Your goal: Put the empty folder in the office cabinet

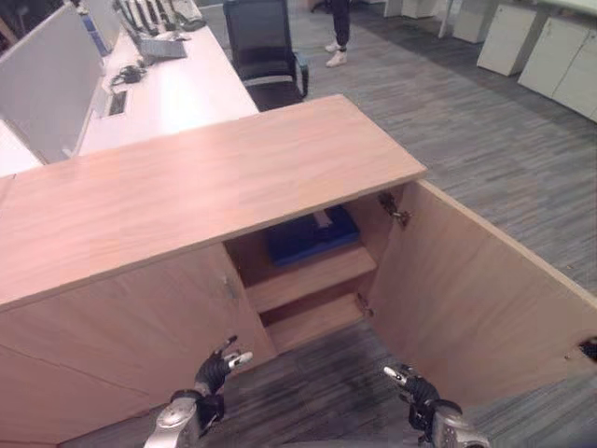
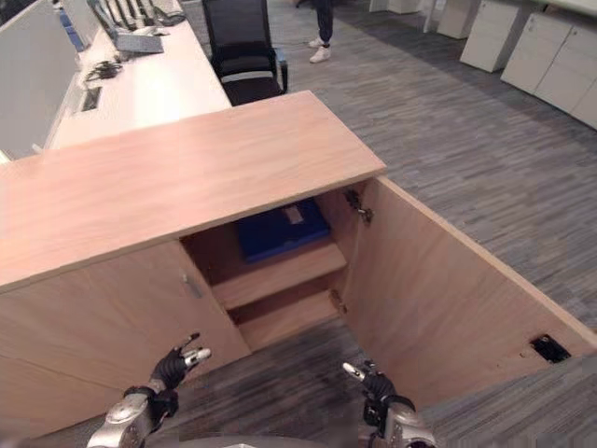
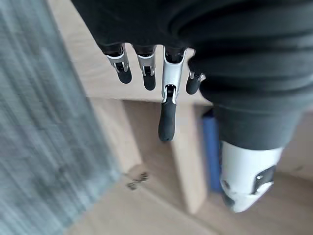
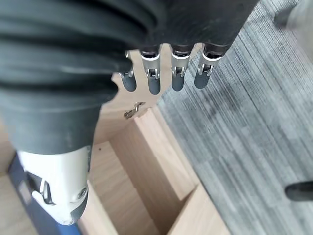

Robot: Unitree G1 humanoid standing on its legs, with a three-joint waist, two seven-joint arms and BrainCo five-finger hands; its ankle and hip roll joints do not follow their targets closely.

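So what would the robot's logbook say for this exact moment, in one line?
folder: blue, on upper cabinet shelf | cabinet door: open | left hand: open, empty | right hand: open, empty

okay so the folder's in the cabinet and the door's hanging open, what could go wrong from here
1. The blue folder lies on the upper shelf near its front edge. If it overhangs, a closing door could catch it.
2. The cabinet door stands wide open just beside the right hand. A careless arm move might knock it.
3. Both hands are open and empty, the left hand close to the shut door panel, so a forward reach could bump it.
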